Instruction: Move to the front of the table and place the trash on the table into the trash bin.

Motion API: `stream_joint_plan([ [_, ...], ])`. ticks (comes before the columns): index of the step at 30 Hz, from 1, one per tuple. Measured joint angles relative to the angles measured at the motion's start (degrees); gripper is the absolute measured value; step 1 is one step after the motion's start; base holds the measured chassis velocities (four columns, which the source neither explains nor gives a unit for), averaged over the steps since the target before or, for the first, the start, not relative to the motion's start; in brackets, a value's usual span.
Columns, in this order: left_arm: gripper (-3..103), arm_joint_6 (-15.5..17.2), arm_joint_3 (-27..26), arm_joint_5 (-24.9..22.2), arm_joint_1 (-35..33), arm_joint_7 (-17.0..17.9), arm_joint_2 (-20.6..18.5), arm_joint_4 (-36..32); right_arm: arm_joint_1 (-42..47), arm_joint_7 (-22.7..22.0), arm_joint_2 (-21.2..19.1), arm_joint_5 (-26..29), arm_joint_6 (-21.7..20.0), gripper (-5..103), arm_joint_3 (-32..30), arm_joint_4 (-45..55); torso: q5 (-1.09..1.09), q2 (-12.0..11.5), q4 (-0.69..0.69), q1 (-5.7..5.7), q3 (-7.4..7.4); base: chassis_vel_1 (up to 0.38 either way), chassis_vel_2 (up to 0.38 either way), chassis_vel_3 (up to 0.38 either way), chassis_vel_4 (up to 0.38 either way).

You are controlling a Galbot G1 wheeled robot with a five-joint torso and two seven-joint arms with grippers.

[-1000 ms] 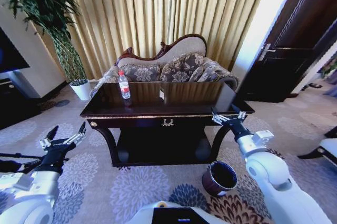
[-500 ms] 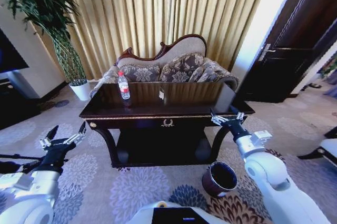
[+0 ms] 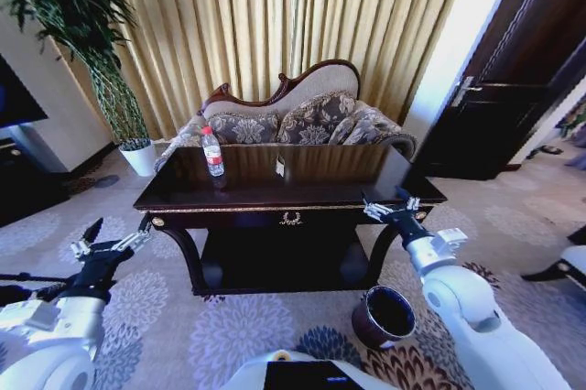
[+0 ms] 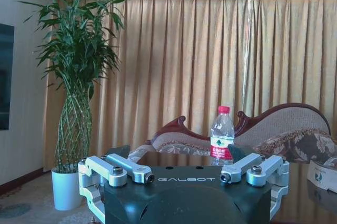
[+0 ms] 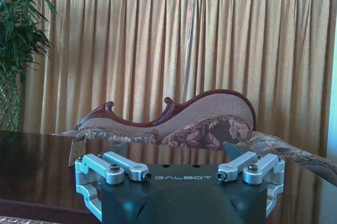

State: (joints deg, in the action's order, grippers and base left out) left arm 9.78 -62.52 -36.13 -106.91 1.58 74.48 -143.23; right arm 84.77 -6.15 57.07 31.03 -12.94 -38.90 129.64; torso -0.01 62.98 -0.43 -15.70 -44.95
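1. The table (image 3: 275,193) stands in front of a patterned sofa (image 3: 302,115) and gold curtains (image 3: 275,15); its dark, glossy top mirrors them, and a gold emblem sits at the middle of its front edge.
2. A tall potted plant (image 3: 82,33) in a white pot stands on the floor off the table's left end.
3. The trash bin (image 3: 384,316) sits on the flowered carpet (image 3: 229,335), low down by the table's right front leg, its black inside open to view.
4. The left gripper (image 3: 112,243) hangs out in front of the table's left corner, higher than the tabletop, fingers spread wide apart with nothing between them.
5. The right gripper (image 3: 389,208) is above the table's right front edge, fingers likewise apart and empty.
6. The bottle (image 3: 212,151) stands upright on the left part of the tabletop towards the back, well away from both grippers; from the left wrist it shows a red label and red cap (image 4: 224,109).
7. A small white scrap (image 3: 281,166) lies near the middle of the tabletop, apart from the bottle.
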Motion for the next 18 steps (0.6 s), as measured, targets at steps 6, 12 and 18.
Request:
stream_joint_plan([
  [6, 100, 0.03, 0.02, 0.00, 0.01, -0.01, -0.02, 0.00, 0.14, 0.02, 0.01, -0.43, -0.03, 100, 0.51, 0.01, 0.00, 0.00, 0.01, 0.00, 0.00, -0.042, 0.036, 0.044, -0.033],
  [12, 100, 0.05, 0.27, 0.04, 0.11, -0.05, 0.00, 0.00, -0.21, 0.04, -0.45, -0.42, -0.06, 100, 0.71, -0.03, 0.00, 0.00, 0.00, 0.00, 0.00, -0.043, 0.045, 0.048, -0.047],
  [18, 100, 0.06, 0.45, 0.12, 0.17, -0.06, -0.02, 0.00, -0.27, 0.04, -0.37, -0.40, -0.09, 100, 0.84, -0.37, 0.00, 0.00, 0.00, 0.00, 0.00, -0.045, 0.049, 0.046, -0.046],
])
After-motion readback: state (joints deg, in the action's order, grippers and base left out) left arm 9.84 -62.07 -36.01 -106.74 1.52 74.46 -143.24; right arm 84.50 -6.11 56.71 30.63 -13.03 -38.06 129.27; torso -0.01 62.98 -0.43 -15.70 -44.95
